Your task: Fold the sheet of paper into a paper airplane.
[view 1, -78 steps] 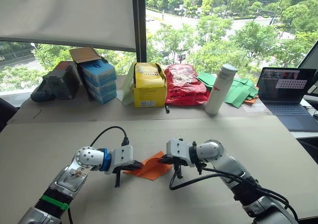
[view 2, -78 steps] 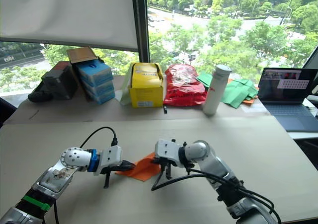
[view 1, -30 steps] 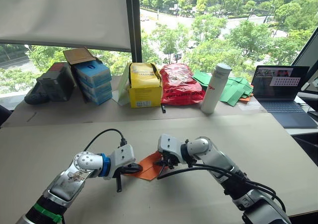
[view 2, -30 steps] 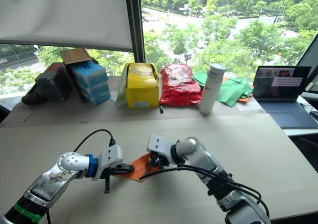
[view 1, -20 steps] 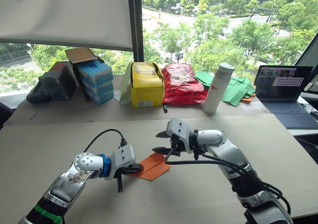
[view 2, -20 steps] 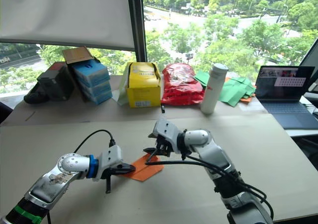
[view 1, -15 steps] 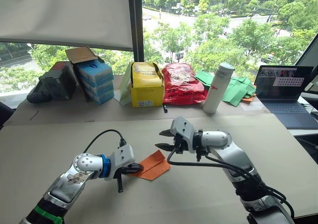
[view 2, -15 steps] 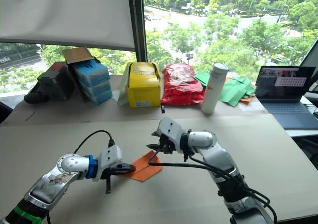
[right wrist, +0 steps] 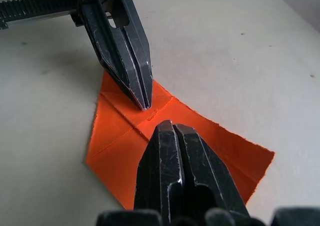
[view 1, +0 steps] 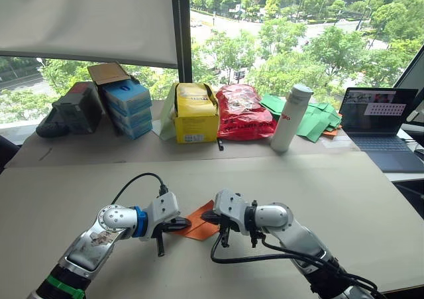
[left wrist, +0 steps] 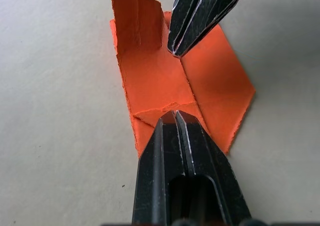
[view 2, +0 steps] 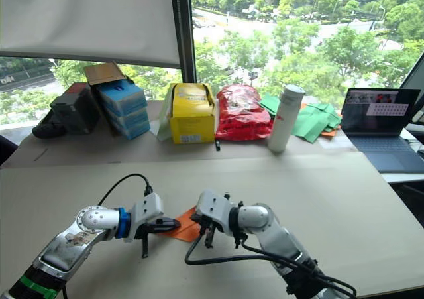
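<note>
Beige table (view 1: 344, 199), lower centre: closed left gripper (left wrist: 175, 117) and right gripper (right wrist: 166, 128) apparently press paper (left wrist: 160, 80); mid-fold, next crease needs alignment.

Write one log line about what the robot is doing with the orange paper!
step: creasing | left gripper: shut, tip on sheet of paper | right gripper: shut, tip on paper | paper: flat on table

No wording can be made out anywhere on the desk (view 1: 371, 199). The yellow box (view 1: 195, 113), the red bag (view 1: 242, 113) and the white bottle (view 1: 290, 119) along its far edge carry print too small to read. The laptop (view 1: 377, 117) at the far right corner shows a blurred screen.
</note>
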Robot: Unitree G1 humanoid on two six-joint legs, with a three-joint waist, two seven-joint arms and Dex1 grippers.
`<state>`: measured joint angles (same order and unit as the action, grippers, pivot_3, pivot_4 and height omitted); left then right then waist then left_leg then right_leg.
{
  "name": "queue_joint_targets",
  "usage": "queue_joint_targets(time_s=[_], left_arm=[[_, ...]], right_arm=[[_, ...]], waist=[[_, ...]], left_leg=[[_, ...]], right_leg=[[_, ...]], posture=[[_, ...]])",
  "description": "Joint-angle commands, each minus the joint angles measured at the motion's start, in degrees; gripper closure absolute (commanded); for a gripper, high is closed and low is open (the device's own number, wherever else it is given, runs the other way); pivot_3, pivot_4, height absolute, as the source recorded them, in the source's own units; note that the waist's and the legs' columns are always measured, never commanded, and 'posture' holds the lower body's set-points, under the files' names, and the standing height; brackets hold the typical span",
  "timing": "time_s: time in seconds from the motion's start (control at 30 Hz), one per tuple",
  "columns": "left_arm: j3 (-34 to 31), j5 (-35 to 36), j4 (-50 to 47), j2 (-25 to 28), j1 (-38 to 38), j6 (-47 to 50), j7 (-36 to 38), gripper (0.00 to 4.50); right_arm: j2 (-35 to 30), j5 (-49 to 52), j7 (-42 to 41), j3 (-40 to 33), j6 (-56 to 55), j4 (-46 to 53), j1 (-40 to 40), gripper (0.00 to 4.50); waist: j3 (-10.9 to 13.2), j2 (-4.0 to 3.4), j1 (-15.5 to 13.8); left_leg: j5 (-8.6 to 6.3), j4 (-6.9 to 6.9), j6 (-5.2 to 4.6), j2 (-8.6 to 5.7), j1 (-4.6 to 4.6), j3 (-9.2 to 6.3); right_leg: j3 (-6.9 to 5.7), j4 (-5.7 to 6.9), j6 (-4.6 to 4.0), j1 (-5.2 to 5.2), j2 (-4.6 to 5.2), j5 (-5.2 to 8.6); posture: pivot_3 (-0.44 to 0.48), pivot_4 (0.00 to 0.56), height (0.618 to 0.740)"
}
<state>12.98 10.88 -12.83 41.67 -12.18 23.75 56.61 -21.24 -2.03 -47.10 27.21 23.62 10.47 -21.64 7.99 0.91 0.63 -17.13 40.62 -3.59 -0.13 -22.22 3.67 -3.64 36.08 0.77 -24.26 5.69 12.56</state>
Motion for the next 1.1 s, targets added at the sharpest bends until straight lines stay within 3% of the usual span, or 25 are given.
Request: queue_joint_targets(time_s=[0.03, 0.8, 1.1], left_arm=[[0.3, -0.8, -0.3, 0.4, 0.7, 0.6, -0.2, 4.50], [0.3, -1.4, -0.3, 0.4, 0.3, 0.2, -0.3, 4.50], [0.8, -1.5, -1.0, 0.0, 0.1, 0.4, -0.3, 4.50]], right_arm=[[-0.3, -2.8, 1.8, 1.3, -1.7, -2.4, 0.3, 4.46], [-4.2, -4.2, 5.3, -4.0, -3.9, -14.3, -0.5, 4.46], [-4.8, -2.6, 4.9, -5.8, -5.6, -12.2, -1.4, 4.46]], waist=[[0.0, 0.00, 0.0], [0.0, 0.00, -1.0], [0.0, 0.00, -1.4]], left_leg=[[0.00, 0.00, 0.00, 0.00, 0.01, 0.00], [-0.04, 0.00, -0.06, 0.00, 0.23, -0.02], [-0.06, 0.00, -0.10, -0.05, 0.21, -0.01]], right_leg=[[0.00, 0.00, 0.00, 0.00, -0.01, 0.00], [0.03, -0.01, 0.00, 0.19, 0.16, 0.00], [-0.07, -0.03, 0.02, 0.22, 0.39, -0.01]], posture=[[0.000, 0.150, 0.740], [0.000, 0.150, 0.740], [0.000, 0.150, 0.740]])
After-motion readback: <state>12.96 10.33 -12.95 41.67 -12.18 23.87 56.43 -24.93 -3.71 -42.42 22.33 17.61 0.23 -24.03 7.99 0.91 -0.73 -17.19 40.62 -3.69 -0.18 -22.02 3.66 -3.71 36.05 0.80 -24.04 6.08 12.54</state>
